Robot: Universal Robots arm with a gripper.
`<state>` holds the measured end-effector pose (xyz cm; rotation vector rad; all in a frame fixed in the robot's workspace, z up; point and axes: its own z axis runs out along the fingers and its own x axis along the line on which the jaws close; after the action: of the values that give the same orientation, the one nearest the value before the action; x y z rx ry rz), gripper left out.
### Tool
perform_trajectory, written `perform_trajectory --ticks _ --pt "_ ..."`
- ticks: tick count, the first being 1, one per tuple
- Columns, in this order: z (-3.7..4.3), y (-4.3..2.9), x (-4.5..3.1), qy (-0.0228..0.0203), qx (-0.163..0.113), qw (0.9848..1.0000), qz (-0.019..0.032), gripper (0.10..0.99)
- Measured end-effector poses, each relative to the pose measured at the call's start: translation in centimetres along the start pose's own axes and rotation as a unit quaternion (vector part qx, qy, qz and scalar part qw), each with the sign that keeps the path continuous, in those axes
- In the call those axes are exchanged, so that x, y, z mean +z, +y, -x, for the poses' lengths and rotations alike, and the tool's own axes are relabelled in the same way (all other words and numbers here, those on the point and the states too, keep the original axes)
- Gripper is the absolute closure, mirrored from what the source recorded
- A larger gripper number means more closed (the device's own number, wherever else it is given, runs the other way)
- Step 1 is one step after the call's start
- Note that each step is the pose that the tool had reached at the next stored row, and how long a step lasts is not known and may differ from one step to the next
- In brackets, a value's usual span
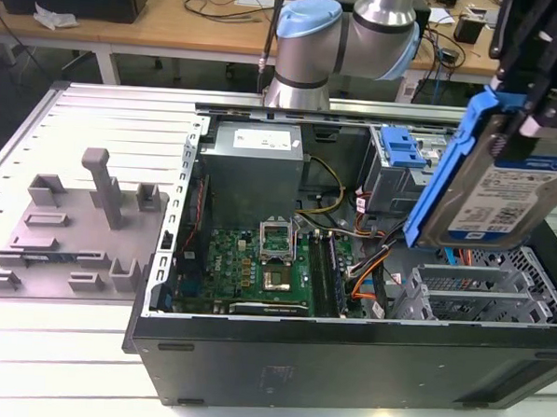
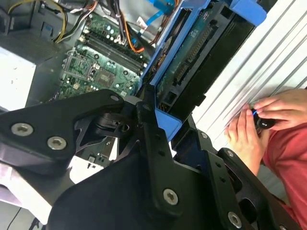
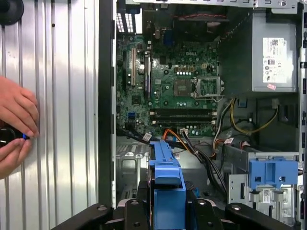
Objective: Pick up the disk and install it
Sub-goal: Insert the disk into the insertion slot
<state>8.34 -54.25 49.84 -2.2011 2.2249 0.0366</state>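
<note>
So the robot's got the disk (image 1: pixel 499 197), a flat silver hard drive with a blue-and-white label in a blue plastic carrier bracket. It's up in the air, not in the machine. The black end effector (image 1: pixel 529 108) comes down from the top at the exterior view's right, and its fingers are pinched onto the upper end of the carrier. The drive hangs tilted, label side out, over the grey perforated metal drive cage (image 1: pixel 480 294) at that end of the open black computer tower case (image 1: pixel 345 361).

The arm's silver tube with light-blue joint caps (image 1: pixel 344 30) sits behind the case, past the big grey metal power-supply box (image 1: pixel 253 156).

In the first wrist view the blue edge of the disk (image 3: pixel 165 179) sticks straight out of the end effector (image 3: pixel 168 211), with a black finger on either side. The green motherboard (image 3: pixel 177 91) lies beyond it.

The second wrist view shows the disk's (image 2: pixel 201 57) circuit-board side, gripped the same way by the end effector (image 2: pixel 165 125).

A person's hands (image 3: pixel 17 124) rest on the ribbed metal worktop (image 3: pixel 57 96) just beside the case, holding something small and dark.
</note>
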Motion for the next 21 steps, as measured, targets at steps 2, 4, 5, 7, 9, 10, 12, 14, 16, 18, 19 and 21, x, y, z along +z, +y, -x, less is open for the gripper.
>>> perform_trajectory --ticks 2,4,5,7,9,10,12,14,16,18,19,21 --pt "-0.07 -0.70 -0.01 0.0001 0.000 1.0000 0.0001 0.722" --pt "-0.13 -1.62 -0.02 0.0000 0.000 1.0000 0.0001 0.722" --pt "-0.15 -1.97 -0.01 0.0000 0.000 1.0000 0.0001 0.722" --pt "-0.14 -2.34 -0.01 0.0000 0.000 1.0000 0.0001 0.722" --pt "-0.15 -2.35 0.00 0.0001 0.000 1.0000 0.0001 0.722" --pt "-0.15 -2.35 0.01 0.0000 0.000 1.0000 0.0000 0.722" --pt "-0.15 -2.35 0.01 0.0000 0.000 1.0000 0.0001 0.722" --pt "-0.20 -2.36 0.04 -0.0001 0.000 1.0000 0.0001 0.722" --pt "-0.27 -2.38 0.10 0.0001 0.000 1.0000 0.0001 0.722" --pt "-0.28 -2.39 0.16 0.0001 0.000 1.0000 0.0001 0.722" --pt "-0.28 -2.39 0.23 0.0000 0.000 1.0000 0.0001 0.722" --pt "-0.29 -2.40 0.31 0.0000 0.000 1.0000 0.0001 0.722"
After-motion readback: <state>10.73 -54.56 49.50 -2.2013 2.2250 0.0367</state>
